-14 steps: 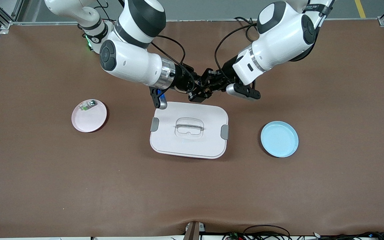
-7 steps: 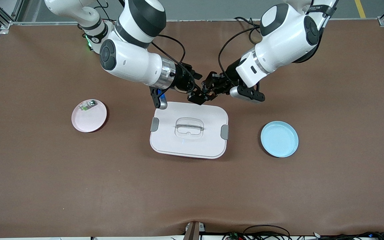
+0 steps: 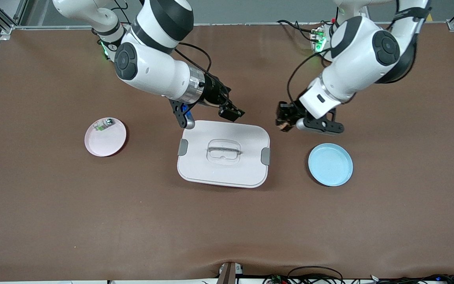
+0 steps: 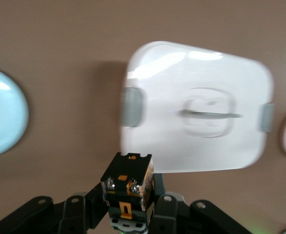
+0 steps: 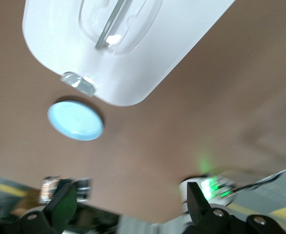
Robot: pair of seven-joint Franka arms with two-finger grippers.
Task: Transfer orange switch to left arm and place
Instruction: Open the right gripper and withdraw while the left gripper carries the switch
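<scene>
The orange switch [image 3: 282, 124], a tiny black block with orange marks, is held in my left gripper [image 3: 284, 119], which is shut on it in the air over bare table between the box and a blue plate. In the left wrist view the switch [image 4: 128, 184] sits between the fingers of the left gripper [image 4: 129, 207]. The white box [image 3: 224, 154] with grey clips stands mid-table; it also shows in the left wrist view [image 4: 196, 87]. My right gripper [image 3: 231, 112] is open and empty over the box's edge nearest the robots. In the right wrist view the right gripper [image 5: 131, 202] has nothing between its spread fingers.
A blue plate [image 3: 330, 164] lies beside the box toward the left arm's end. A pink plate [image 3: 108, 142] lies toward the right arm's end and holds a small green-and-clear part [image 3: 101, 125]. Cables trail along the table's front edge.
The two grippers were together over the box's edge. The right gripper has let go of the switch. The left gripper has carried it away toward the blue plate.
</scene>
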